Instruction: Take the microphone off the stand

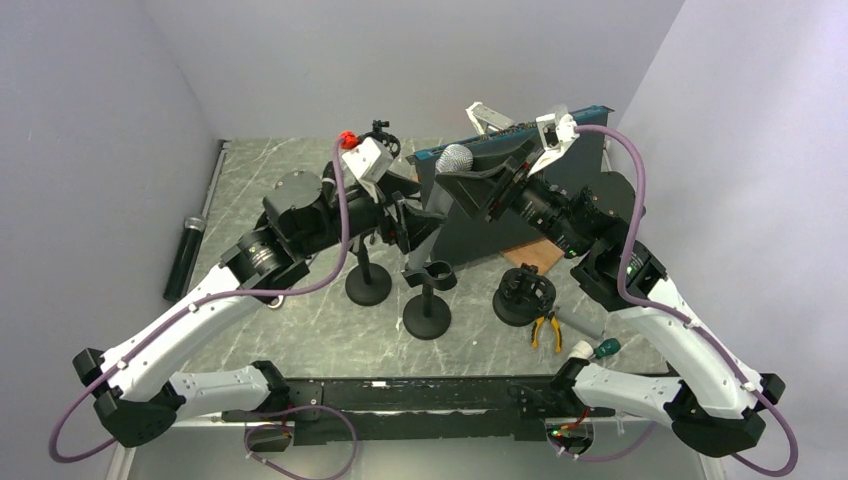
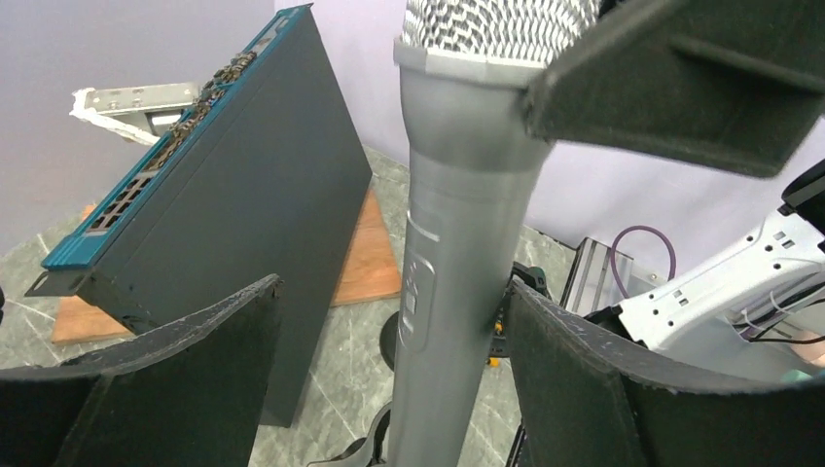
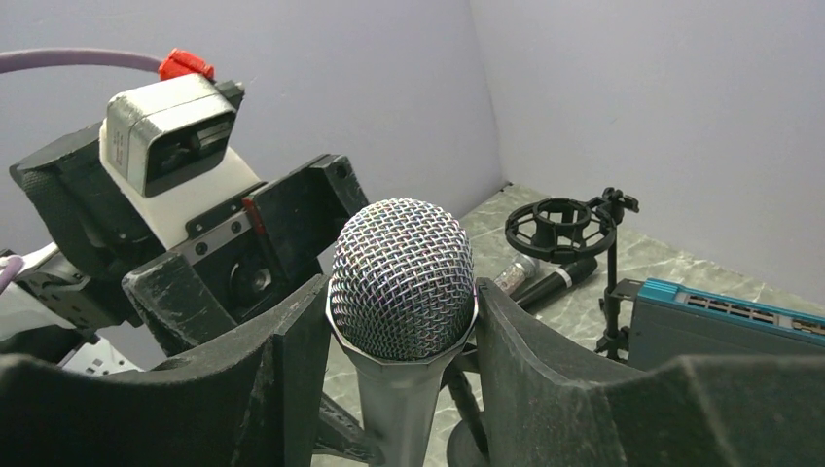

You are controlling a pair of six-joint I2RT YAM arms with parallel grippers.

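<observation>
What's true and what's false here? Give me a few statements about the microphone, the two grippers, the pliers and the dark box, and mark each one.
1. The right gripper is closed on the microphone just under its mesh head. True.
2. The left gripper is clamped tight on the microphone's body. False: its fingers stand open on either side of the body.
3. Pliers with yellow handles lie on the table. True.
4. The dark box lies flat on the table. False: it stands tilted on one edge, with a wooden board under it.
</observation>
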